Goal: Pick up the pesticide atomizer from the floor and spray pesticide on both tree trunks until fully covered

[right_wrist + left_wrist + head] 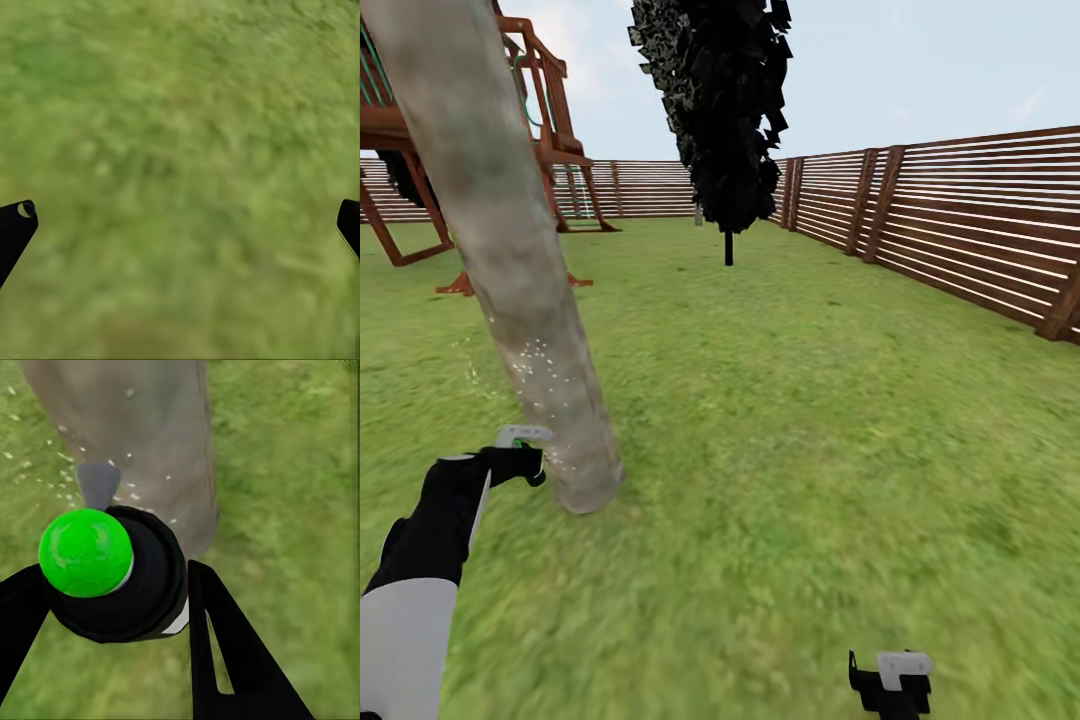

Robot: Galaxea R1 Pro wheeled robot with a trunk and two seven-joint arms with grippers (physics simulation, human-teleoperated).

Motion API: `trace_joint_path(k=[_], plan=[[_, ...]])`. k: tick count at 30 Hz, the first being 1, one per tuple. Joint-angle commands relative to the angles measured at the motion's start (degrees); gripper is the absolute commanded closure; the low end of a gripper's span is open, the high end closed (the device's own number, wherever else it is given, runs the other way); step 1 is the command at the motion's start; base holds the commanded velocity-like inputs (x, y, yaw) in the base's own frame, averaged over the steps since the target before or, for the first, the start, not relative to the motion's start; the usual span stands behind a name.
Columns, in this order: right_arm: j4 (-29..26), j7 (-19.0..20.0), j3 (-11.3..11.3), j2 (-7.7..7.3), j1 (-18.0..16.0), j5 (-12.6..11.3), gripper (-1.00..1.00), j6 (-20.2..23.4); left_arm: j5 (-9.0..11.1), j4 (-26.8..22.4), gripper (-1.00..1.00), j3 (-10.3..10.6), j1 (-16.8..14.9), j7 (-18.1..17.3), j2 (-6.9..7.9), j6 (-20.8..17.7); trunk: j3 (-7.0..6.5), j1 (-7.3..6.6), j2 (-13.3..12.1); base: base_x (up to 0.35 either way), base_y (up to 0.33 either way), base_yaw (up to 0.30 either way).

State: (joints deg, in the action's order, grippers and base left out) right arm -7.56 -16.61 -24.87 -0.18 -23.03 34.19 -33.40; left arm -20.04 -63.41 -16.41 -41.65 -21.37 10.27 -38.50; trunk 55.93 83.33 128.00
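Observation:
A thick, mottled grey-brown tree trunk (510, 260) leans up from the garden lawn (810, 400) at the left. White spray specks dot its lower part (540, 375). My left gripper (520, 462) is shut on the pesticide atomizer (523, 440), held just left of the trunk's base with the pale nozzle toward the bark. The left wrist view has the atomizer's black top (142, 585) with a green spot (85, 553) between my fingers (225, 652), and the trunk (150, 435) right ahead. My right gripper (890, 682) hangs open over bare grass (180, 225).
A red-brown wooden play frame (545, 110) stands behind the trunk at the back left. A thin-stemmed black-foliage tree (725, 110) rises mid-lawn. The slatted brown fence (960, 220) runs along the right and back. Open grass lies ahead and to the right.

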Motion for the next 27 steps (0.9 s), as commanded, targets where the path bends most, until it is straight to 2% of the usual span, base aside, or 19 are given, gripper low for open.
trace_joint_path(k=[1, 5, 6, 11, 12, 15, 17, 18, 24, 27], plan=[[0.0, 0.0, 0.0, 0.0, 0.0, 0.0, -1.0, 0.0, 0.0, 0.0, 1.0, 0.1, 0.0, 0.0, 0.01, 0.0, 0.0, 0.0, 0.0, 0.276, -0.167, 0.0], [0.0, 0.0, 0.0, 0.0, 0.0, 0.0, -1.0, 0.0, 0.3, -0.7, 1.0, -0.4, 0.0, 0.0, 0.08, 0.1, 0.0, 0.0, 0.0, 0.242, -0.183, 0.072], [0.0, 0.0, 0.0, 0.0, 0.0, 0.0, -1.0, 0.0, 0.4, -0.8, 1.0, -1.3, 0.0, 0.0, 0.16, 0.1, 0.0, 0.0, 0.0, 0.062, -0.25, 0.239], [0.1, 0.0, 0.0, 0.0, 0.0, 0.0, -1.0, 0.0, 0.1, -0.7, 1.0, -9.1, 0.1, -0.2, 1.0, 0.5, 0.0, 0.0, 0.0, -0.112, -0.201, 0.272], [0.1, 0.0, 0.0, 0.0, 0.0, 0.0, -1.0, 0.0, 0.0, -0.5, 1.0, -9.5, 0.1, -0.2, 1.01, 0.5, 0.0, 0.0, 0.0, -0.037, -0.031, 0.271], [0.0, 0.0, 0.0, 0.0, 0.0, 0.0, -1.0, 0.0, 0.0, -0.1, 1.0, -9.3, 0.7, -0.2, 0.62, 0.6, 0.0, 0.0, 0.0, 0.038, -0.035, 0.103], [0.1, 0.1, 0.0, 0.0, 0.0, 0.1, -1.0, 0.0, -1.1, -0.1, 1.0, -7.2, 1.2, 0.6, 0.3, 0.6, 0.0, 0.0, 0.0, 0.268, -0.075, 0.011], [0.1, 0.1, 0.0, 0.0, 0.0, 0.1, -1.0, 0.1, -1.2, 0.0, 1.0, -6.9, 1.2, 0.6, 0.26, 0.6, 0.0, 0.0, 0.0, 0.316, -0.025, 0.002], [0.1, 0.1, 0.0, 0.0, 0.0, 0.1, -1.0, 0.1, -1.1, 0.0, 1.0, -6.8, 1.2, 0.7, 0.11, 0.7, 0.0, 0.0, 0.0, 0.334, -0.004, 0.0], [0.1, 0.1, 0.0, 0.0, 0.0, 0.1, -1.0, 0.1, -1.2, 0.0, 1.0, -6.8, 1.2, 0.7, 0.1, 0.7, 0.0, 0.0, 0.0, 0.135, -0.145, 0.0]])
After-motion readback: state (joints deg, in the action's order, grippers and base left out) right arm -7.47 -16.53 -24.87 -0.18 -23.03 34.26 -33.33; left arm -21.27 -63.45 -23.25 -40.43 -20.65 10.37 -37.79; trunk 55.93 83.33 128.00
